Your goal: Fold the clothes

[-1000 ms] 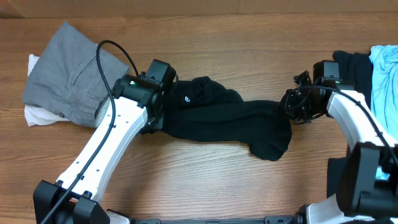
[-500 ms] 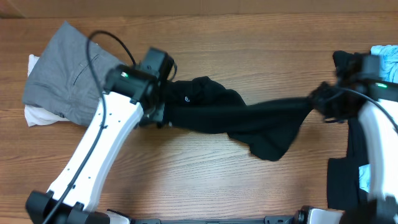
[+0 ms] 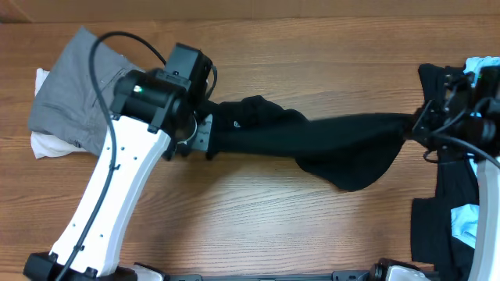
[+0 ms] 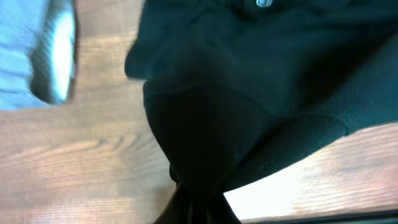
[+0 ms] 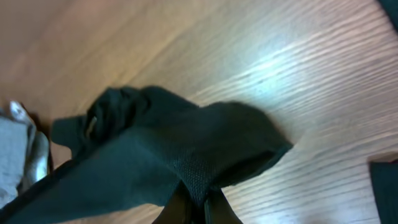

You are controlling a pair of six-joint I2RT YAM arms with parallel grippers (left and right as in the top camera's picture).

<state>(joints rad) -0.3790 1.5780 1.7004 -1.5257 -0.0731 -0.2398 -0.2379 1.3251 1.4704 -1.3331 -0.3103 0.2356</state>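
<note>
- At the near right edge of the table (image 3: 273,234), a dark garment (image 3: 430,226) lying flat beside the right arm.
- Mid-table, black T-shirt (image 3: 312,144) stretched in a band between both arms, a loose fold sagging at the middle, white logo (image 3: 236,123) facing up.
- Clamped on its left end, left gripper (image 3: 201,142), fabric bunched between closed fingers.
- Pinched tight on its right end, right gripper (image 3: 418,129).
- Farther left, folded grey garment (image 3: 78,97) atop a white cloth (image 3: 43,144).
- Far right, light-blue garment (image 3: 484,74) beside more black fabric.
</note>
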